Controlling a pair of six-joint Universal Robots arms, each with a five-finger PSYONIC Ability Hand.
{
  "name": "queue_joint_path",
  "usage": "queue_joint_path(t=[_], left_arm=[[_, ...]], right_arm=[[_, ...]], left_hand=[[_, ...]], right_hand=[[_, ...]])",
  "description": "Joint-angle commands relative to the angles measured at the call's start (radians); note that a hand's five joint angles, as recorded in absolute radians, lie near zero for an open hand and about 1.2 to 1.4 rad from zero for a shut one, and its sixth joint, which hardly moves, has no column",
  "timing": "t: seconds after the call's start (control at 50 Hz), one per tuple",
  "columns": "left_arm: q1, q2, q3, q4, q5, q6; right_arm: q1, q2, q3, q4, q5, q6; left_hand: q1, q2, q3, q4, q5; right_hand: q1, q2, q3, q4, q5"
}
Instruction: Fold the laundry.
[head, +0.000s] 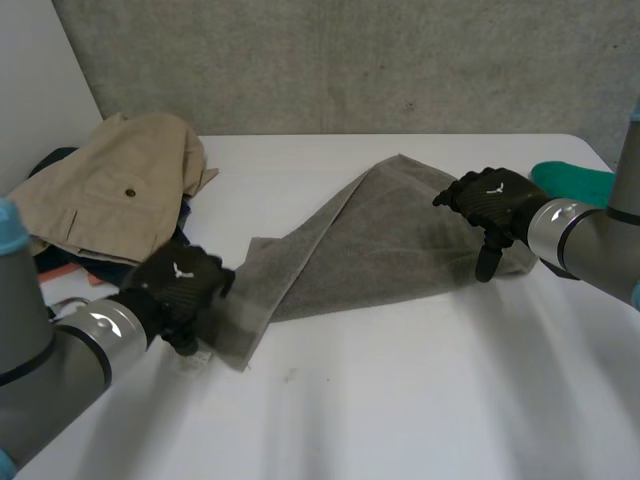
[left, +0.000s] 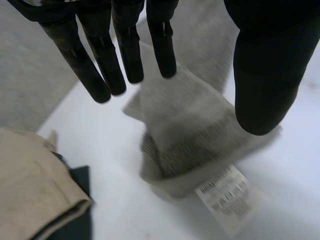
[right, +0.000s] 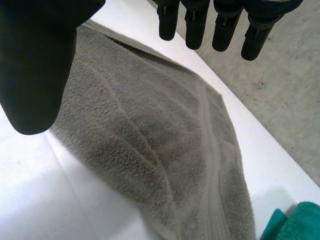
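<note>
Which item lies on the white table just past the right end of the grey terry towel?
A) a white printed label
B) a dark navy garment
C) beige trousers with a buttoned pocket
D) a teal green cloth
D: the teal green cloth lies at the table's right side, beside the right end of the grey terry towel and near the right hand; the beige trousers are piled at the left.

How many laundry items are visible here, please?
4: grey towel mid-table, beige garment at left, dark garment beneath it, teal cloth at right edge; others may be hidden.
</note>
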Motion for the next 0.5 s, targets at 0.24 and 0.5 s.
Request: queue_joint_path(t=[0.24, 0.5], left_arm=[[0.029, -0.345, 0.113, 0.143, -0.011, 0.218], [-0.01, -0.324, 0.122, 0.267, -0.077, 0.182]], right_arm=[[0.022, 0.016, 0.068, -0.048, 0.004, -0.036], [0.029, 0.012, 0.089, -0.067, 0.016, -0.051]], left_hand=[[0.26, 0.277, 0.28, 0.276, 0.276], [0.806, 0.822, 0.826, 0.822, 0.821]], right_hand=[[-0.049, -0.037, -0.03, -0.036, -0.049], [-0.049, -0.037, -0.03, -0.036, -0.049]])
